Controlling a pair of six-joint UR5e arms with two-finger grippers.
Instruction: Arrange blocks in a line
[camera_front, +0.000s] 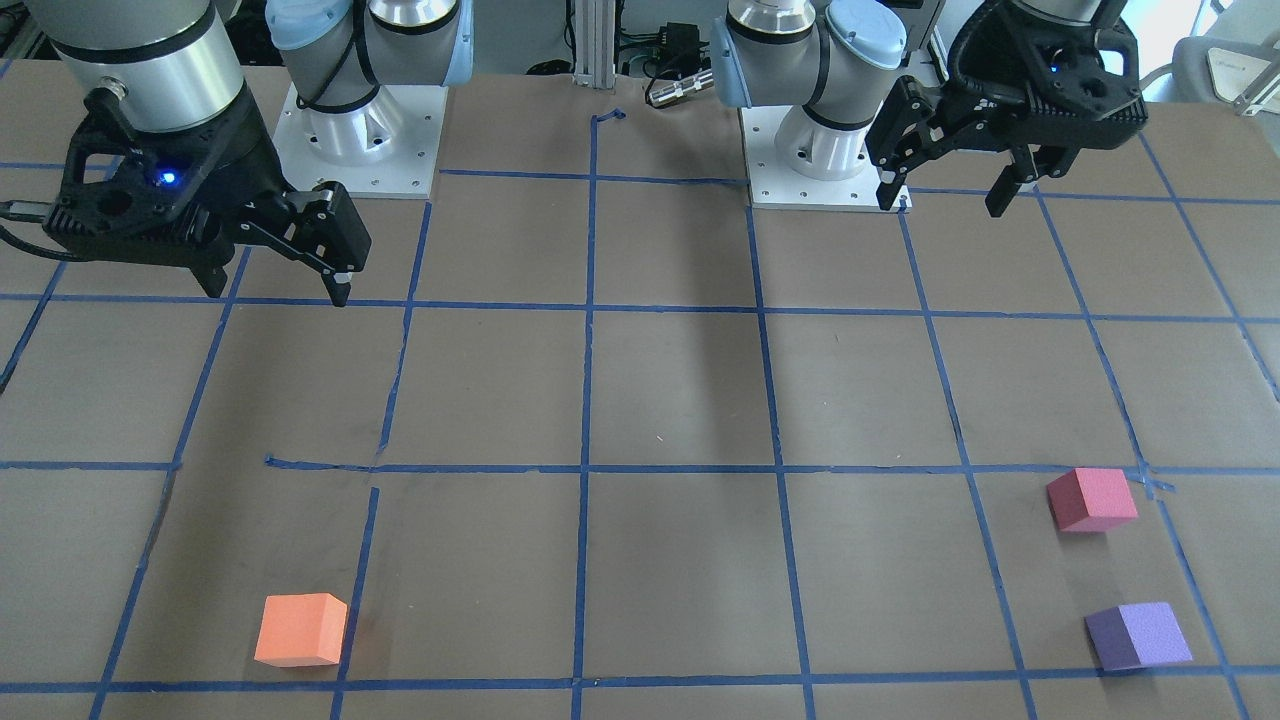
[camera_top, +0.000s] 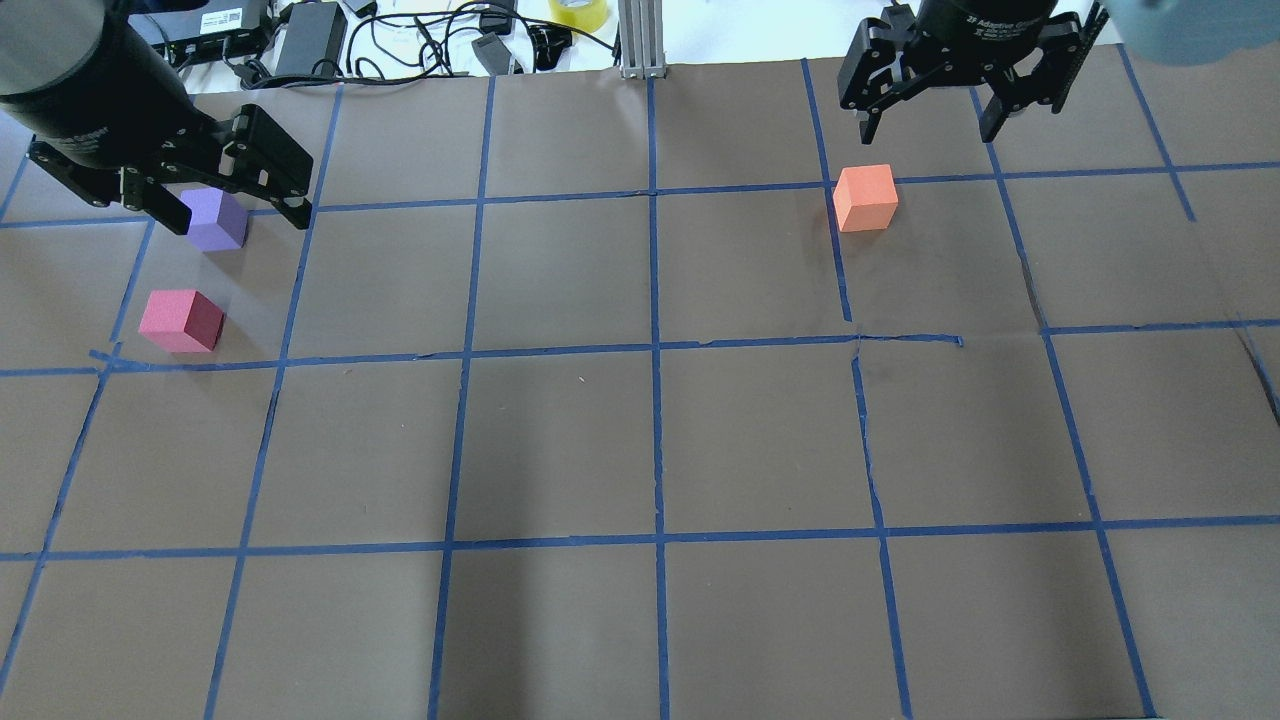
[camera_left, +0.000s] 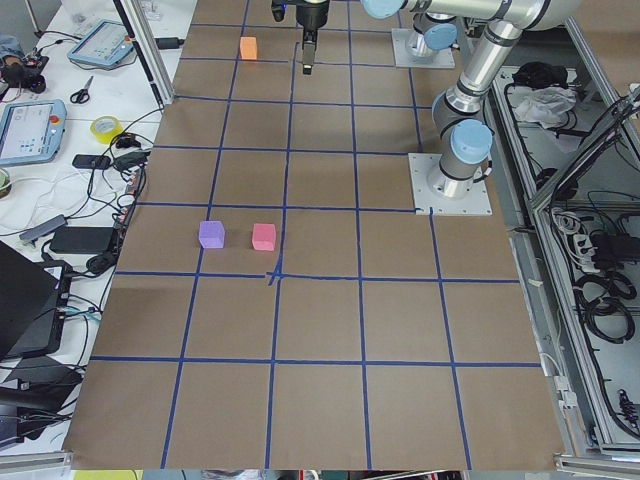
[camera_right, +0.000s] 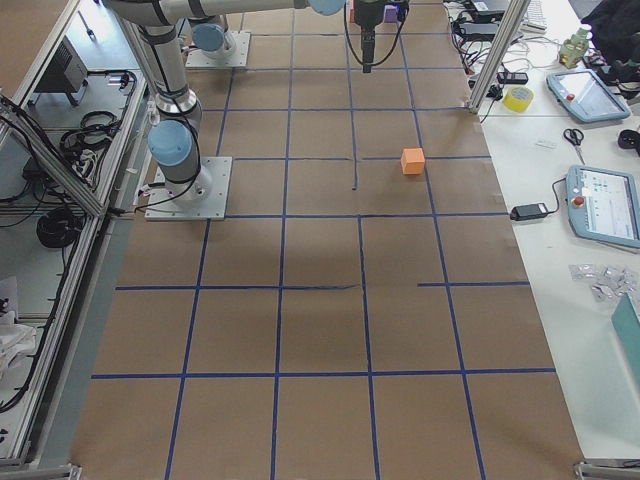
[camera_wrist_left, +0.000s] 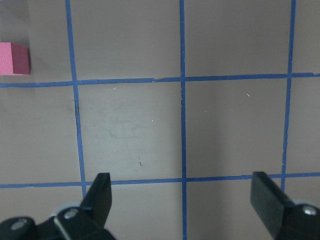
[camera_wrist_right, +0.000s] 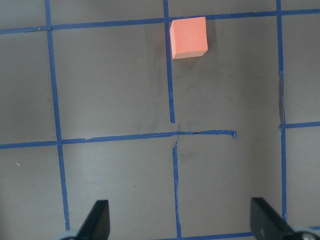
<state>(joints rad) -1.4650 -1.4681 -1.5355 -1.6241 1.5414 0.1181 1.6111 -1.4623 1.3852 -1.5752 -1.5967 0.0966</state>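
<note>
Three foam cubes lie apart on the brown gridded table. The orange block (camera_front: 300, 630) (camera_top: 865, 198) (camera_wrist_right: 188, 38) is on the right arm's side. The pinkish-red block (camera_front: 1090, 498) (camera_top: 181, 320) (camera_wrist_left: 14, 58) and the purple block (camera_front: 1138, 636) (camera_top: 215, 222) lie close together on the left arm's side. My left gripper (camera_front: 943, 200) (camera_top: 230, 215) (camera_wrist_left: 182, 200) is open, empty and high above the table. My right gripper (camera_front: 278, 290) (camera_top: 925, 130) (camera_wrist_right: 182, 222) is open, empty and raised, well apart from the orange block.
Blue tape lines grid the table. The two arm bases (camera_front: 360, 140) (camera_front: 825, 160) stand on the robot's side. Cables, power bricks and a yellow tape roll (camera_top: 578, 12) lie beyond the far edge, beside an aluminium post (camera_top: 640, 40).
</note>
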